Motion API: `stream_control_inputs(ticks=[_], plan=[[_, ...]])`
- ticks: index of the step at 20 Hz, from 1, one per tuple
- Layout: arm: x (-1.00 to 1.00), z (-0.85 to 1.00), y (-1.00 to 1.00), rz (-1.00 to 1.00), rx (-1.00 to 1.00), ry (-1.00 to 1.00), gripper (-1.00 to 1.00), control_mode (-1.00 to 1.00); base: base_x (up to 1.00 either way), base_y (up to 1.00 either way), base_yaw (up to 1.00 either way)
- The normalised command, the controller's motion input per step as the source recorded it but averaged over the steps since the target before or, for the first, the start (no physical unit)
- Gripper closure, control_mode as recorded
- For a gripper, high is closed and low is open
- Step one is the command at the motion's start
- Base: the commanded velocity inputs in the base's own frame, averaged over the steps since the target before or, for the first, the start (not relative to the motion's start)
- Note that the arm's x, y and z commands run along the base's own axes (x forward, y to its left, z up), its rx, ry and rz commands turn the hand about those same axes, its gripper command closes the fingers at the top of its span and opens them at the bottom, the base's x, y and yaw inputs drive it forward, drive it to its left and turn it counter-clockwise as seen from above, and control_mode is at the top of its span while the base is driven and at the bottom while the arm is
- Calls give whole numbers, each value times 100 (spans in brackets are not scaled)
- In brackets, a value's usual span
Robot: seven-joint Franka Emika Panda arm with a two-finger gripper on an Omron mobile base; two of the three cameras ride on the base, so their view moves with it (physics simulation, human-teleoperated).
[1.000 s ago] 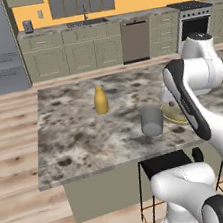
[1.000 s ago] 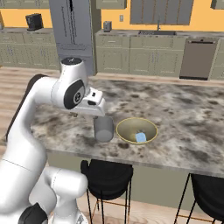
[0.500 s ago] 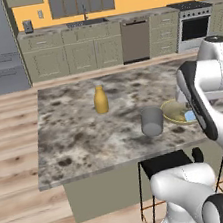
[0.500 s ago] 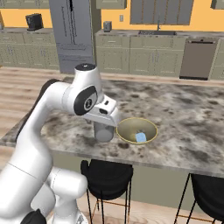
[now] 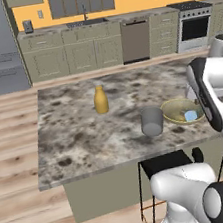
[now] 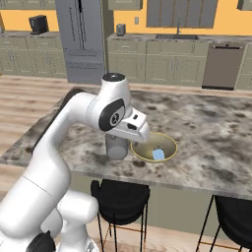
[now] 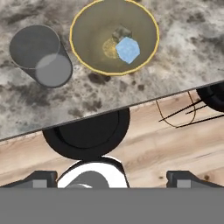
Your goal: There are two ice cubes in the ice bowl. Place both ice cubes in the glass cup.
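Ice cubes: one pale blue cube [image 7: 128, 49] clearly visible in the ice bowl, just off its centre; also seen at [image 6: 158, 154] and [image 5: 190, 116]. A second, darker glassy lump [image 7: 121, 33] touches it on the side away from the hand camera; probably the other cube, can't confirm.
Ice bowl: ice bowl [image 7: 83, 26] yellow-green, shallow, sits on the granite counter [image 5: 81, 133] near the stool-side edge. Also at [image 6: 170, 142] and [image 5: 171, 107].
Glass cup: grey tumbler [image 7: 37, 52] upright, just beside the bowl, not touching it. Nothing visible inside. Also at [image 5: 151, 121]; in the right base view [image 6: 116, 147] it is partly hidden behind the hand.
Yellow bottle: yellow bottle [image 5: 100, 100] upright further back on the counter, well apart from cup and bowl.
Change vs earlier: arm has swung on towards the bowl side over the last second; the hand now hangs over the counter edge next to the cup. Cup, bowl, bottle have not moved. Blue cube sits in the same spot in the bowl.
Gripper: gripper [image 7: 111, 179] fingertips spread wide at the bottom of the hand view, jaws apart, nothing between them. White hand body visible at [image 6: 133, 125].
Cube vs gripper: gripper is above and short of the bowl, looking down over the counter edge and a black stool [image 7: 87, 135]. Cubes lie ahead of the fingertips, apart from them, no contact.
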Motion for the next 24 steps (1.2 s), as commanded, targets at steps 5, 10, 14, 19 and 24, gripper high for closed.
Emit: stream_control_inputs(ticks=[5,10,14,19,24], plan=[[39,-3,-31,0,1,0,-100,-100,0,0,0],[48,-17,-16,0,0,2,-100,-100,0,0,0],[46,-31,-6,0,-1,11,-100,-100,0,0,0],[33,-41,-11,15,-1,21,-100,-100,0,0,0],[10,-37,-23,24,0,15,-100,-100,0,0,0]])
